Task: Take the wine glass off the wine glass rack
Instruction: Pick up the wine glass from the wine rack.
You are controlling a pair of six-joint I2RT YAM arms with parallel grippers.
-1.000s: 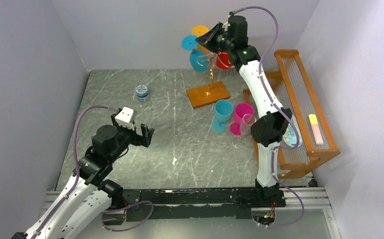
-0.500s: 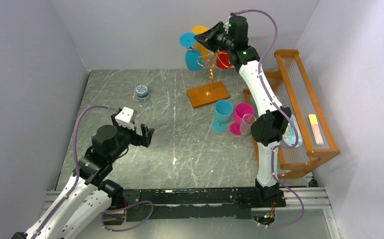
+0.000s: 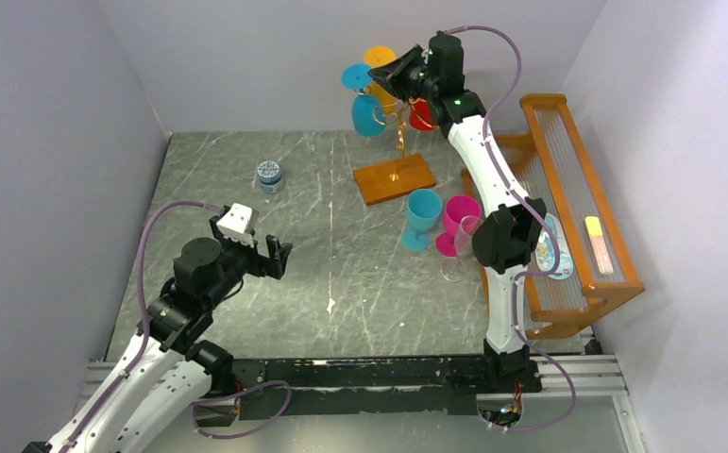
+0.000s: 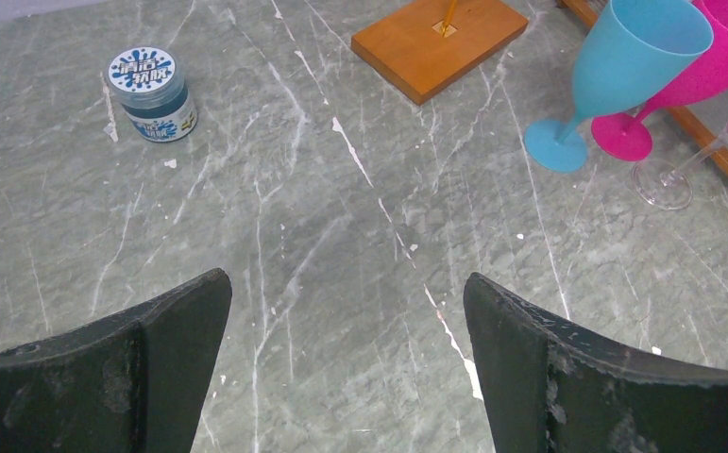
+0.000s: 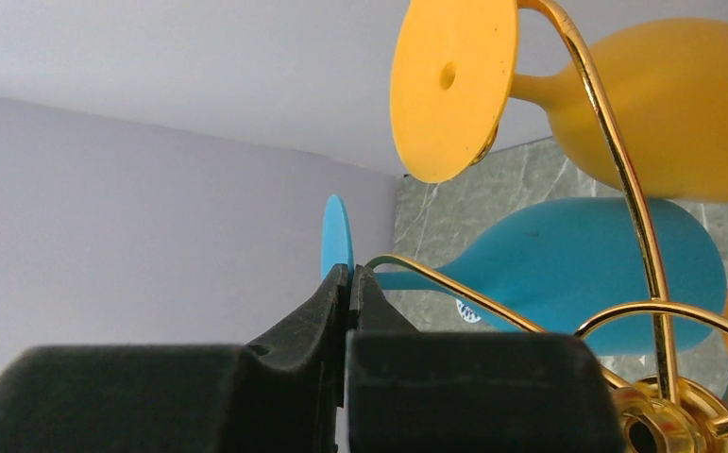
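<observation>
A turquoise plastic wine glass (image 5: pixel 586 274) hangs upside down from a curled arm of the thin gold wire wine glass rack (image 3: pixel 395 177), which stands on its brown wooden base at the far middle of the grey marbled table (image 3: pixel 246 311). An orange-yellow glass (image 5: pixel 681 104) and a red glass (image 3: pixel 423 115) hang beside it. The right gripper (image 5: pixel 348 278), jaws together, has its tips at the turquoise foot disc; I cannot tell whether they pinch it. The left gripper (image 4: pixel 346 281) hovers well apart, jaws wide.

jar (image 3: pixel 268 176) left of wine glass rack (image 3: pixel 395 177) | standing glasses (image 3: pixel 423 215) before it | frame (image 3: pixel 541 100) right
</observation>
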